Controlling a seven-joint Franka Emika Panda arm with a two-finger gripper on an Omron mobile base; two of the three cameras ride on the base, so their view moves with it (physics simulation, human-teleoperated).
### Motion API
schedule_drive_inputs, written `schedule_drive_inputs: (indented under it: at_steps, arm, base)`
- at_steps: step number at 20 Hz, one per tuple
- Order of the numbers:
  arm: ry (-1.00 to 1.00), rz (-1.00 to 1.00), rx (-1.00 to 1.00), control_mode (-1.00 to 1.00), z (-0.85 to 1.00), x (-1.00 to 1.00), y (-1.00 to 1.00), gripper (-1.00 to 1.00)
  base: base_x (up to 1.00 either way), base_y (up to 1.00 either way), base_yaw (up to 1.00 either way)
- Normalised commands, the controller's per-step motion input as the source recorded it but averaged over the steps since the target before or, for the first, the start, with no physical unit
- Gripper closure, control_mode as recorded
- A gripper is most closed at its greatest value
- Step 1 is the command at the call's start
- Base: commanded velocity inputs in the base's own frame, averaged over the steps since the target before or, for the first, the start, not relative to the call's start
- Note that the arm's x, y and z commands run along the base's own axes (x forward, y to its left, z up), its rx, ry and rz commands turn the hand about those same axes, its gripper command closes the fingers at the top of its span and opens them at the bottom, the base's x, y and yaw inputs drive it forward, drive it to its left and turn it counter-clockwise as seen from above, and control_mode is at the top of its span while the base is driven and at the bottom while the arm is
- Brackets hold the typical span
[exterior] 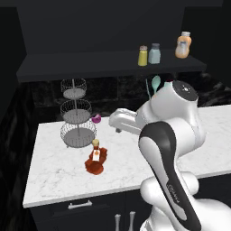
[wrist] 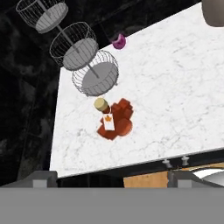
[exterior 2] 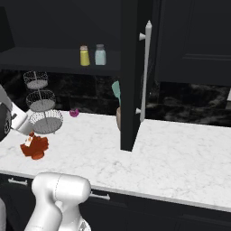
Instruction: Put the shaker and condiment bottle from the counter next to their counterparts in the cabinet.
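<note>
The red-brown condiment bottle [exterior: 96,160] [wrist: 114,122] [exterior 2: 34,146], with a yellowish cap and a white-and-orange label, sits on the white marble counter [exterior: 54,171] in front of the wire stand. My gripper [wrist: 113,179] [exterior: 118,129] hovers above and to the right of it. It is open, its tips are wide apart, and nothing is between them. The yellow-green shaker [exterior: 142,56] [exterior 2: 84,55] stands on the dark cabinet's shelf [exterior: 90,65], right beside the pale blue-grey shaker [exterior: 154,53] [exterior 2: 100,54]. Further right on that shelf is the stubby orange bottle [exterior: 183,45].
A three-tier wire basket stand [exterior: 77,117] [wrist: 83,57] rises just behind the bottle, with a small purple object [exterior: 96,118] next to it. Teal utensils [exterior: 155,83] stand at the back wall. An open dark cabinet door [exterior 2: 131,76] hangs over the counter. Drawers with handles [exterior: 80,205] run below.
</note>
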Motion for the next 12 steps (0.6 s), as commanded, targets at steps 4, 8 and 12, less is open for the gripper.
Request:
schedule_drive_inputs:
  at_steps: [4, 8, 12]
  arm:
    - [0.17, 0.00, 0.00, -1.00, -0.21, 0.04, 0.06, -1.00]
    - [0.05, -0.03, -0.06, -1.00, -0.42, 0.00, 0.17, -1.00]
    - [0.00, -0.08, -0.08, -1.00, -0.35, 0.00, 0.31, -1.00]
  base:
    - [0.00, 0.00, 0.00]
    - [0.00, 0.00, 0.00]
    - [0.00, 0.00, 0.00]
